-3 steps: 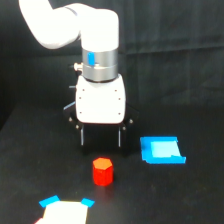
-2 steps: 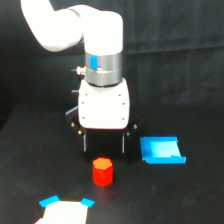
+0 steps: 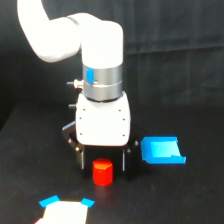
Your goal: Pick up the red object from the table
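— Claw (image 3: 102, 161) first: where does it hang?

— Low over the worktop (image 3: 190, 200), under a boxy white housing. Its two dark fingers (image 3: 80, 157) point straight down and stand apart, one on each side of the red block (image 3: 103, 172).

— Is it gripping the block?

— No. The fingers flank it with a gap on each side, and the block sits on the worktop between them. The housing hides the top of the fingers, and the block's upper edge comes just below the housing's lower rim.

— What does the block look like?

— Small, bright red-orange, a stubby upright prism with flat side faces and a slightly lighter top. The surface looks smooth and solid, with no markings I can make out.

— And the rest?

— The arm (image 3: 75, 35) is glossy white and rounded, with a silvery metal ring above the housing. The worktop is plain matte black. Toward the exterior view's right of the claw lies a flat pale blue square (image 3: 162, 150) with blue tape edges, apart from the block. At the bottom edge sits a pale flat piece (image 3: 65, 212) with blue corners, blurred.
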Motion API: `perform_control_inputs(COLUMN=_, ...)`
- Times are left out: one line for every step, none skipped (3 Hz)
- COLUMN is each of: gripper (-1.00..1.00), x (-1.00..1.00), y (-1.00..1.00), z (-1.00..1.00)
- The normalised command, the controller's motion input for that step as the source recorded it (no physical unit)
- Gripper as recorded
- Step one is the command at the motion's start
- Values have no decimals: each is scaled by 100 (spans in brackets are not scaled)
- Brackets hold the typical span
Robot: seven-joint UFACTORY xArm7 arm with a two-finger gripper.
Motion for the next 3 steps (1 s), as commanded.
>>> perform_control_inputs(gripper=-100, x=37, y=18, z=-30)
perform_control_inputs(gripper=-100, x=-54, y=48, z=-43)
perform_control_inputs(gripper=-89, x=47, y=9, z=57)
